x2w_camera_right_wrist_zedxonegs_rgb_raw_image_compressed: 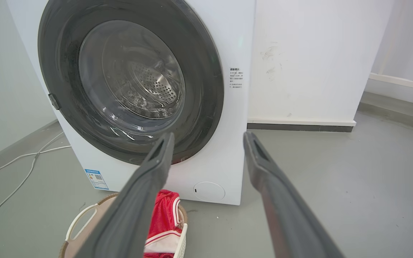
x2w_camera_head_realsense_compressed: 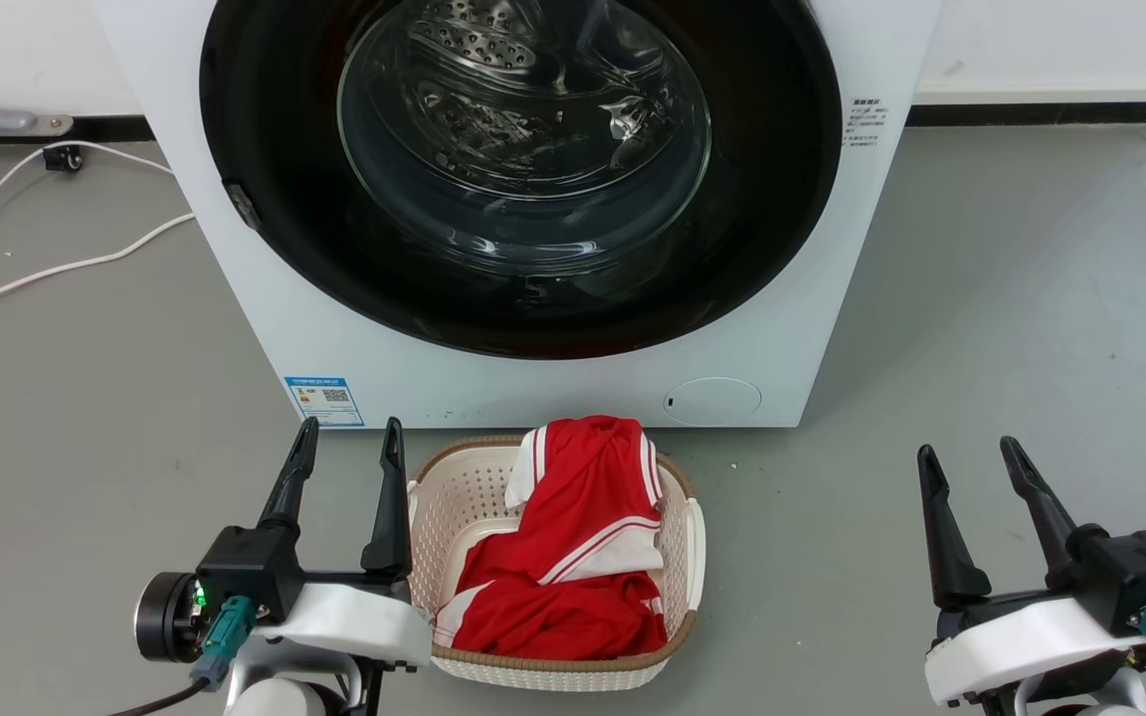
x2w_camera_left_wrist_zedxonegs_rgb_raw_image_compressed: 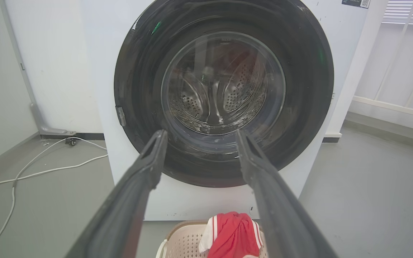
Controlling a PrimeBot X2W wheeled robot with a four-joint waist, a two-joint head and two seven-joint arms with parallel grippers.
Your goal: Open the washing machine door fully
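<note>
So the washing machine door (x2w_camera_head_realsense_compressed: 523,149) is shut, sitting flush in the front of the washing machine (x2w_camera_head_realsense_compressed: 533,383), dead ahead of the robot.

My read on handling: it's a big rigid disc with a bulging glass middle, so probably fairly heavy, and it'll swing on its hinge rather than flex. The glossy black face looks slick. Fingers would likely just skate on it, and I wouldn't go knocking the glass. The only real purchase I can spot is the small grey tab (x2w_camera_head_realsense_compressed: 240,204) on the rim at the robot's left, so hooking in there seems the way. I can't see the hinge. My guess is it's on the opposite side, which would send the door swinging out toward the right.

The left tool (x2w_camera_head_realsense_compressed: 351,428) and right tool (x2w_camera_head_realsense_compressed: 967,449) both have their fingers spread wide with nothing between them, down low and well short of the door.

Clutter: a laundry basket (x2w_camera_head_realsense_compressed: 454,497) with a red jersey (x2w_camera_head_realsense_compressed: 573,537) sits on the floor right against the machine's foot, between the two tools. The door's bottom edge looks higher than the basket, but I can't tell for sure it'd clear. There's a white cable (x2w_camera_head_realsense_compressed: 66,267) trailing off to the left, well away from the door. The right tool sits on the side where the door would likely swing.
</note>
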